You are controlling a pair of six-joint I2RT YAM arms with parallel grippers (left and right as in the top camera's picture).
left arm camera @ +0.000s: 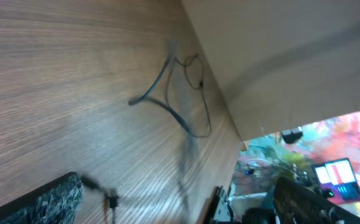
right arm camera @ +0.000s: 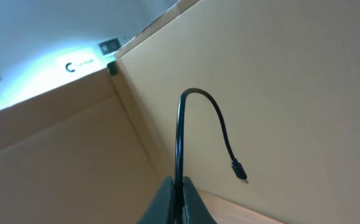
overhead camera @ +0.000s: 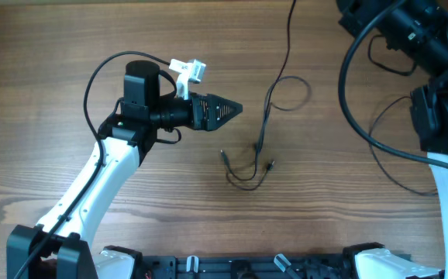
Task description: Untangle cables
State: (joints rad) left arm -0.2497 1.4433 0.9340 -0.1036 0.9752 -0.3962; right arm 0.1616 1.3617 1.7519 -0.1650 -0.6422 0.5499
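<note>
On the wooden tabletop (overhead camera: 69,46), near its middle, lie the cables (overhead camera: 264,116): one tangle, with a loop above and a crossing below it. The left pincer (overhead camera: 236,108) hovers just left of them with its fingers spread and empty, probably lined up to take a strand. The right pincer (right arm camera: 177,186), held high and facing a cardboard wall (right arm camera: 292,74), is pinching one cord (right arm camera: 200,94) — I think to draw it free. I count three plugs — two plug ends (overhead camera: 223,154) on the tabletop and one plug (right arm camera: 238,169) hanging from the held cord.
</note>
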